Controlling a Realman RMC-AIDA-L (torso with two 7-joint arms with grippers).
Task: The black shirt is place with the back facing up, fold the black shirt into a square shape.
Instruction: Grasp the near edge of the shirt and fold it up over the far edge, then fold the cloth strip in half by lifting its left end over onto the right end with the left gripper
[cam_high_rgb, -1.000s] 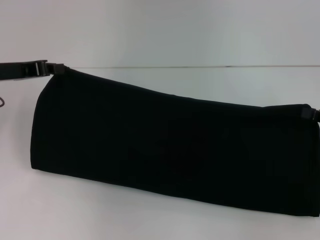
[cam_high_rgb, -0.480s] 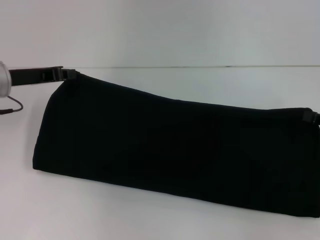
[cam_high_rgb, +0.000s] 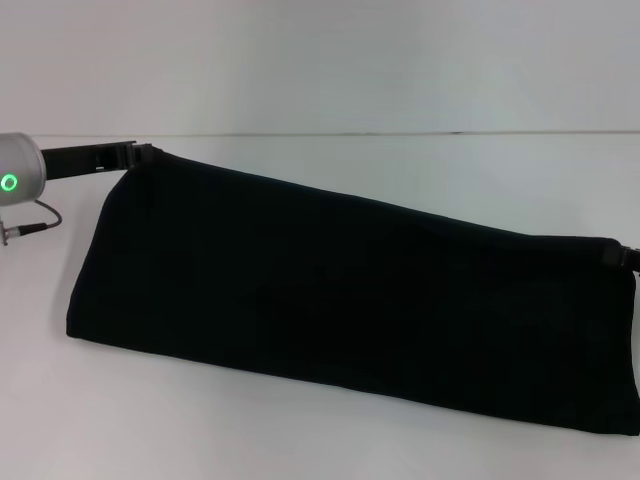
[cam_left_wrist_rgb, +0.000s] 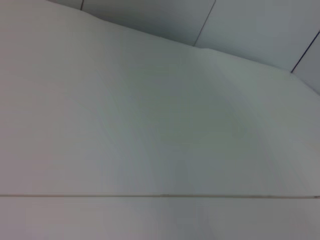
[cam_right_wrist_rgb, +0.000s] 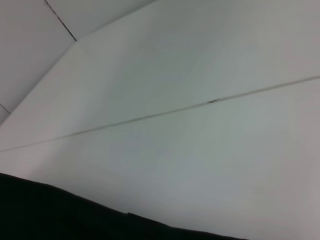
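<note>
Black shirt (cam_high_rgb: 350, 300), one, draped on my white worktop (cam_high_rgb: 300, 440); left pincer (cam_high_rgb: 135, 152) and right pincer (cam_high_rgb: 622, 255) each clamp an upper corner.

White table (cam_high_rgb: 250, 430), bare and smooth. Pale wall (cam_high_rgb: 320, 60) behind, a thin straight seam (cam_high_rgb: 400, 133) running across the tabletop. Same seam (cam_left_wrist_rgb: 150, 195) crossing the left wrist view, with dark panel joints (cam_left_wrist_rgb: 205, 22) on the wall. A small dark fleck (cam_right_wrist_rgb: 213, 101) on the seam in the right wrist view.
</note>
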